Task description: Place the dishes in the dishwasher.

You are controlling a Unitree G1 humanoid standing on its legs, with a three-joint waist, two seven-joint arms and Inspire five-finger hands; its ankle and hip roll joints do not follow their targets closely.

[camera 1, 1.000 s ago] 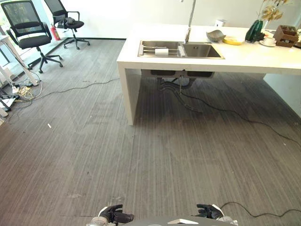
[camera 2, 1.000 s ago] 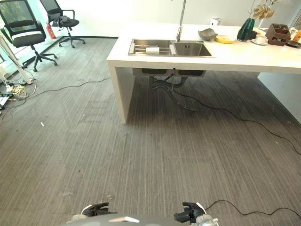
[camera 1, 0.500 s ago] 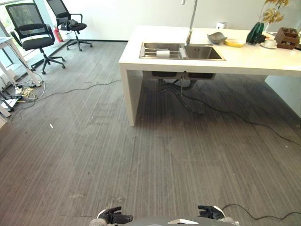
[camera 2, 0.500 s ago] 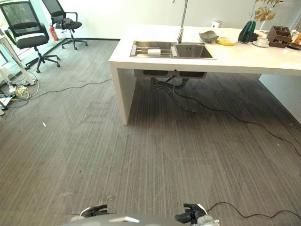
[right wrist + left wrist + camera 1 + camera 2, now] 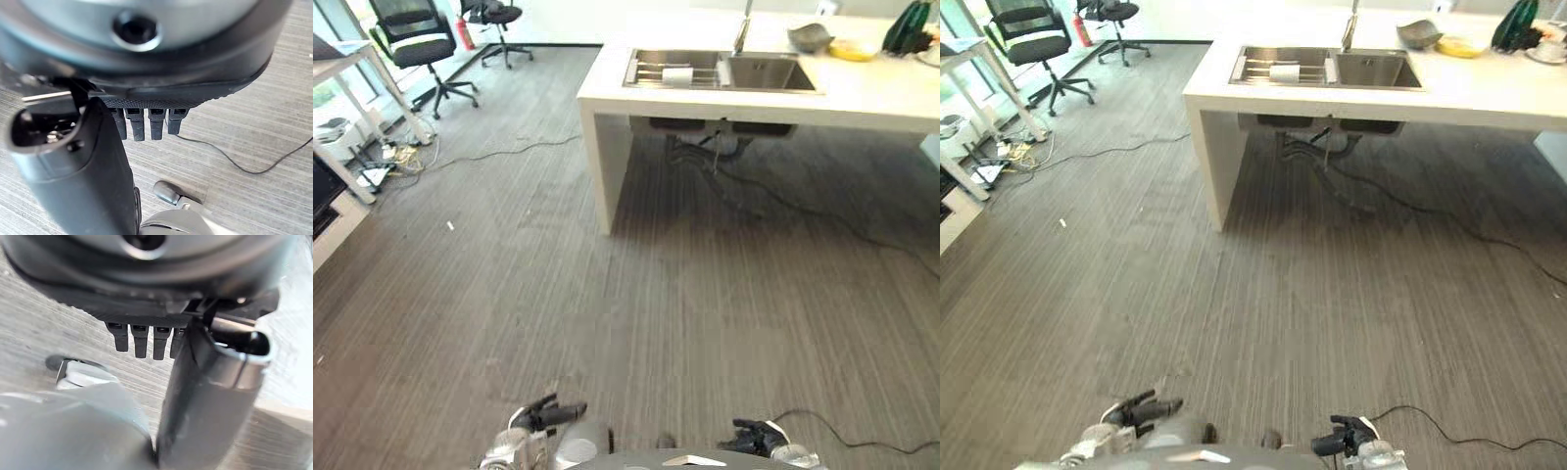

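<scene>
**Both hands low and empty, dishes far ahead on the counter**

Left hand [image 5: 540, 419] down at the near edge of the head view, fingers [image 5: 139, 339] straight and relaxed in a neat row, holding nothing. Right hand [image 5: 756, 437] likewise low on the other side, fingers [image 5: 146, 122] loose and straight, nothing in the grasp. Only grey wood-grain floor [image 5: 607, 294] past the left fingertips; a thin black cable on the floor just past the right.

Well beyond the fingers, far across that floor: white counter [image 5: 862, 98] with a steel double sink [image 5: 720, 70] set into it. Rack in the sink's left basin, a white roll-like object [image 5: 676, 74] lying on it. Faucet [image 5: 741, 37] rising behind the divider. Further along the counter toward the right hand's side, a grey bowl [image 5: 810, 38], and just beside it a yellow dish [image 5: 850, 49]. Dark green vase [image 5: 909, 24] near the corner, a white cup on a saucer [image 5: 1549, 51] beside it. All of it well apart from either hand.

Pipes and a dark cable [image 5: 803, 211] trailing under the counter. Off beyond the left hand's fingers, two black office chairs [image 5: 416, 49], a red fire extinguisher [image 5: 464, 31] between them, a tangle of cords [image 5: 386, 162] by a white desk leg.
</scene>
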